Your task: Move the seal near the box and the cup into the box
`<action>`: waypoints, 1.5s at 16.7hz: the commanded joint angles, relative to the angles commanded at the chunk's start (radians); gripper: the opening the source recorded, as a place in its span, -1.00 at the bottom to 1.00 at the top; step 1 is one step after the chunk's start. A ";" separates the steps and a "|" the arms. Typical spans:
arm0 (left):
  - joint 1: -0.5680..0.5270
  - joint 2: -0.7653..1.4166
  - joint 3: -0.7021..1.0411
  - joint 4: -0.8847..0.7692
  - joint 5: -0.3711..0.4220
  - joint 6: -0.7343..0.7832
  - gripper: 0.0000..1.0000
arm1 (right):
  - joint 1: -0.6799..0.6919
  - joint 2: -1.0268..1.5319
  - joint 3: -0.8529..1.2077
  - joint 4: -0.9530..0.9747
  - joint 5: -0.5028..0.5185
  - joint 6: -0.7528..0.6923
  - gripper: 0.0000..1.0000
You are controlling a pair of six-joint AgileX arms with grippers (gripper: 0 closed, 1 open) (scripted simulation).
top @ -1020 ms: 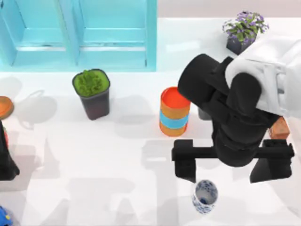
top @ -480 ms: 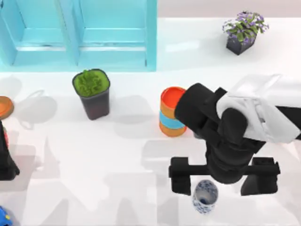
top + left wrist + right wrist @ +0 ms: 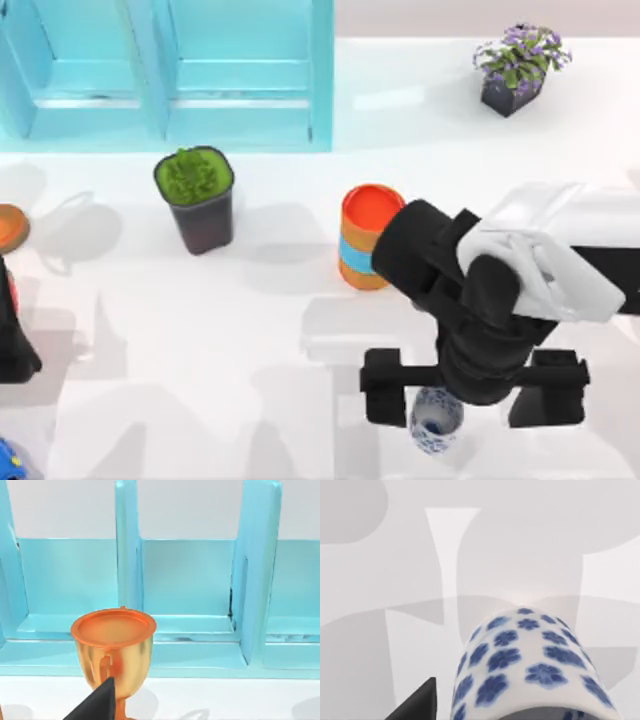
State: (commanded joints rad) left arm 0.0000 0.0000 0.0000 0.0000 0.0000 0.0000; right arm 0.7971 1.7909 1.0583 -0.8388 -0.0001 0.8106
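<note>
Cup (image 3: 434, 421): upright on table (image 3: 150, 350), just below spread right pincer (image 3: 470, 400), between its fingers, ungrasped. Boxing pending; seal's move unverifiable. Left arm parked.

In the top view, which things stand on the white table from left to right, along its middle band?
Orange goblet at the left edge → green plant pot → orange cylinder with a blue band → right pincer, over the cup.

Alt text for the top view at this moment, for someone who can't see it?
The right gripper, fingers spread wide, hangs over the blue-patterned white cup near the table's front edge. Behind stand an orange cylinder, a green plant pot and the turquoise box.
</note>
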 joint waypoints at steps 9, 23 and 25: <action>0.000 0.000 0.000 0.000 0.000 0.000 1.00 | 0.000 0.000 0.000 0.000 0.000 0.000 -0.51; 0.000 0.000 0.000 0.000 0.000 0.000 1.00 | -0.017 -0.017 0.004 -0.015 -0.001 -0.015 -1.00; 0.000 0.000 0.000 0.000 0.000 0.000 1.00 | -0.067 -0.071 0.013 -0.069 0.000 -0.065 -1.00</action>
State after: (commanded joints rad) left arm 0.0000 0.0000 0.0000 0.0000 0.0000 0.0000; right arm 0.7300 1.7204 1.0710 -0.9080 -0.0005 0.7458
